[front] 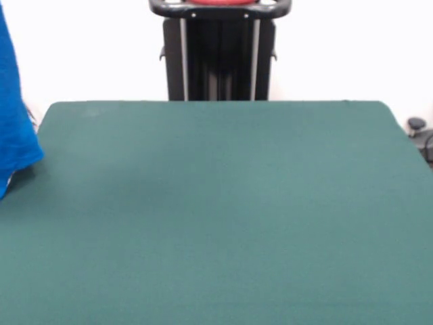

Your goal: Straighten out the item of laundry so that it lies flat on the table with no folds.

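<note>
A bright blue T-shirt [13, 128] hangs in the air at the left edge of the green table [223, 217], its holder and the robot's gripper out of sight, and may land bunched up or slide off that edge.

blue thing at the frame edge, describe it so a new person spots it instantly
Start at the big dark green table filling the front view. Follow it to the picture's left edge: bright blue cloth hangs there, partly cut off. It is the only blue item; the print is not visible.
</note>
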You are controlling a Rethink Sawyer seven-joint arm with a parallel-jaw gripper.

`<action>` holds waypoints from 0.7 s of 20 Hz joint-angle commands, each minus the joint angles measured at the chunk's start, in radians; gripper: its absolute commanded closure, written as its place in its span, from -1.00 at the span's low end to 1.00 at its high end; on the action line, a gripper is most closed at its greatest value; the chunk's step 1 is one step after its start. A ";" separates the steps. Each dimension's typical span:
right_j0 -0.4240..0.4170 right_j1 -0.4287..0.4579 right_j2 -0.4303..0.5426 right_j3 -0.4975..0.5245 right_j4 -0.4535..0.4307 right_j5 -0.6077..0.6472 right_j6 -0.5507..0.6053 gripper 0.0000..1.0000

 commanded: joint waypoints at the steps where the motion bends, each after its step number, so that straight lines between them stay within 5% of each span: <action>1: 0.106 0.019 -0.033 0.190 0.070 0.129 0.267 1.00; 14: 0.332 0.194 -0.156 0.248 0.126 -0.096 0.511 1.00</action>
